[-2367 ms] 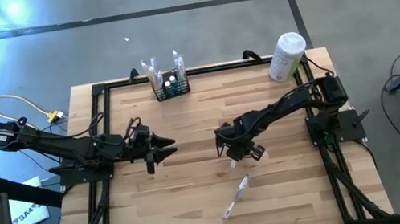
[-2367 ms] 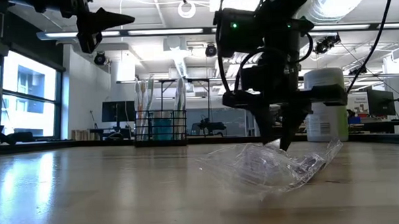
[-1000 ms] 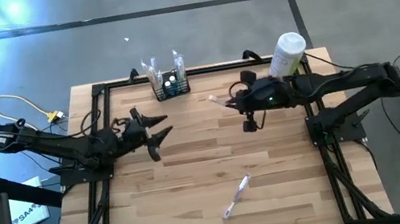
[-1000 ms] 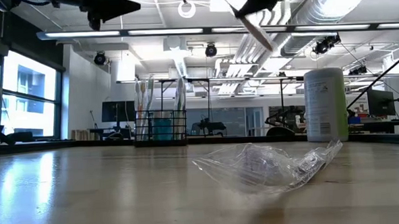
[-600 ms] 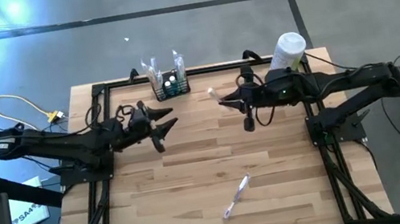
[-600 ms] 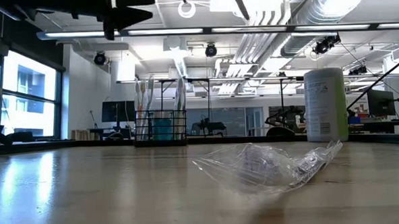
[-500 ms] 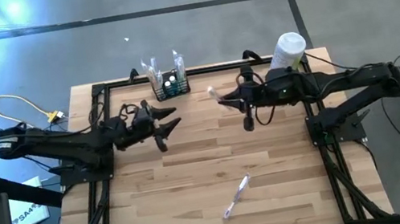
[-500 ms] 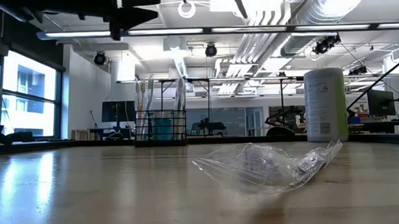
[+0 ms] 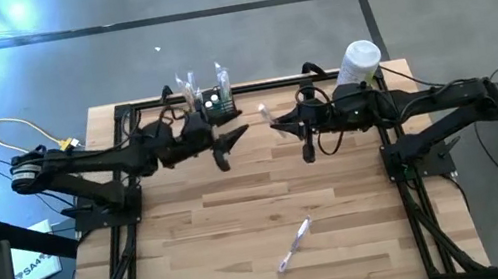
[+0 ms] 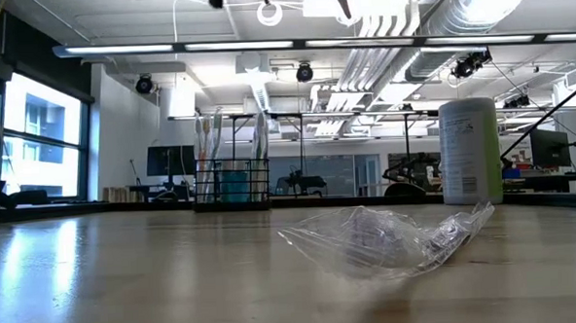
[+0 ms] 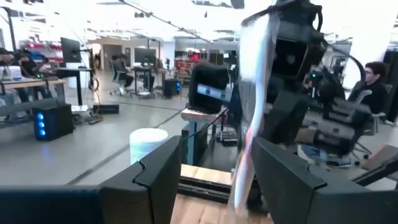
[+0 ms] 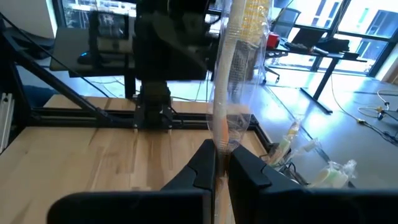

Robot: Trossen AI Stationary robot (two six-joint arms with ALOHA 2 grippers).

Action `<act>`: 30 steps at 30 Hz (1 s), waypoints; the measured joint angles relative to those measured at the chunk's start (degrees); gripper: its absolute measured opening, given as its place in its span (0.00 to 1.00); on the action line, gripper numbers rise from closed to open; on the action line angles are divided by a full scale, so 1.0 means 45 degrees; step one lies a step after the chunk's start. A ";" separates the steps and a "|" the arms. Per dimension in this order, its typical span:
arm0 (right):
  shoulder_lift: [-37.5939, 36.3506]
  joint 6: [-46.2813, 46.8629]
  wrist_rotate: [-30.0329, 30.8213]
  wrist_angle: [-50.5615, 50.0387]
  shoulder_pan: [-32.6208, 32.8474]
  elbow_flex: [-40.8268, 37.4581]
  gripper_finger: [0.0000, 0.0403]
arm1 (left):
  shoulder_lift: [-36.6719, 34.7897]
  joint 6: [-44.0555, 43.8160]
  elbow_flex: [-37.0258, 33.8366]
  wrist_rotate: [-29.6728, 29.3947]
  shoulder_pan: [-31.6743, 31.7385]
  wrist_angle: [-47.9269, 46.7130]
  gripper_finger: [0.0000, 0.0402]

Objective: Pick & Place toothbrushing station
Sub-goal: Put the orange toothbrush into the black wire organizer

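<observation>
The toothbrushing station [image 9: 214, 108], a small black wire rack with wrapped toothbrushes upright in it, stands at the table's far edge [image 10: 232, 179]. My right gripper [image 9: 278, 125] is high above the table's far middle, shut on a clear-wrapped toothbrush [image 12: 235, 74]. My left gripper [image 9: 235, 148] hovers open just left of it, in front of the rack. Seen in the left wrist view, the toothbrush [image 11: 252, 112] stands beyond the spread fingers, apart from them. My right gripper pinches the wrapped toothbrush near its lower end [image 12: 219, 148] between its two fingers. The fingers come roughly level from the table's right side and lie across it. The toothbrush stands nearly upright above the fingers, lifted well clear of the table.
A crumpled clear plastic wrapper [image 10: 389, 237] lies on the near middle of the table [image 9: 293, 245]. A tall white cylindrical container [image 9: 357, 69] stands at the far right corner. A black frame [image 9: 123, 115] runs along the table's edges.
My left gripper has swung up and toward the table's right edge, from the left side to a spot in front of the rack, close to the held toothbrush, staying open. My right gripper has risen far with the toothbrush and tipped it more upright.
</observation>
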 joint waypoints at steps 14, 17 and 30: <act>0.0000 0.0008 0.0083 -0.0333 -0.0004 0.0000 0.03 | 0.2619 -0.0960 0.4344 0.2113 0.0209 -0.3227 0.48; 0.0000 -0.0013 0.0083 -0.0464 0.0000 0.0000 0.03 | 0.2735 -0.0909 0.4421 0.2107 0.0219 -0.3196 0.48; 0.0000 -0.0037 0.0064 -0.0928 0.0000 0.0000 0.03 | 0.2736 0.0214 0.4421 0.1803 0.0224 -0.3198 0.17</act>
